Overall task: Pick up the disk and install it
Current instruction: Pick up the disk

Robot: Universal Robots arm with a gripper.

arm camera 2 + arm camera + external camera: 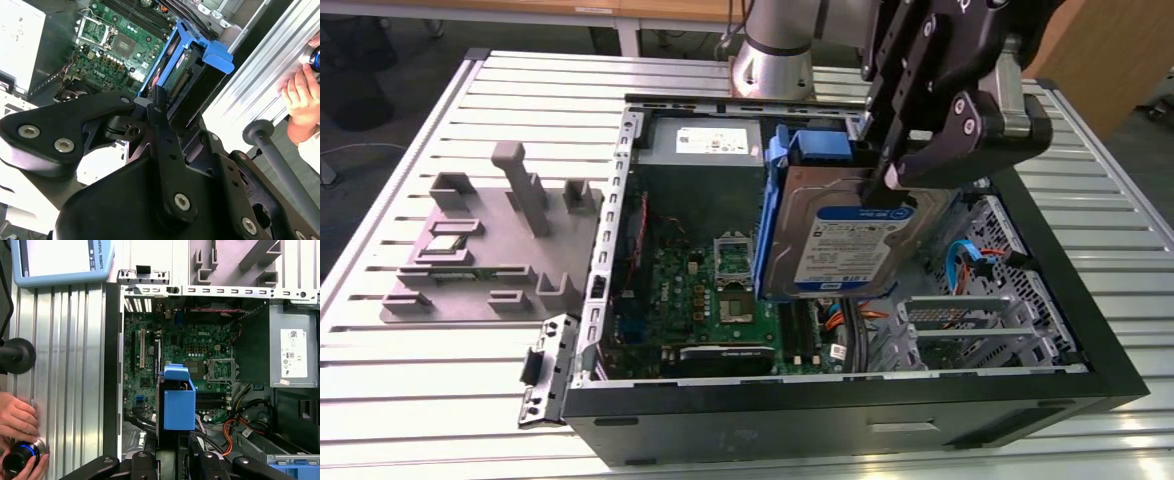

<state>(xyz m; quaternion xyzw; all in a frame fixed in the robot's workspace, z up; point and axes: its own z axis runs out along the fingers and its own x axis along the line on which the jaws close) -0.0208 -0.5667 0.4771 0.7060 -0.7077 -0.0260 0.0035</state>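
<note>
The gripper (891, 185) holds the disk (854, 245) by its upper edge, its fingers (159, 107) pinching the drive between its blue rails. The disk hangs nearly upright inside the open computer case (1107, 370), over the motherboard (720, 290), with its labelled face showing in the exterior view. Whether its lower edge touches anything I cannot tell. The case lies on the slatted worktop (427, 370), beside a grey fixture (480, 255). In the first wrist view a person's hand (17, 422) rests on a knob (20, 455).
</note>
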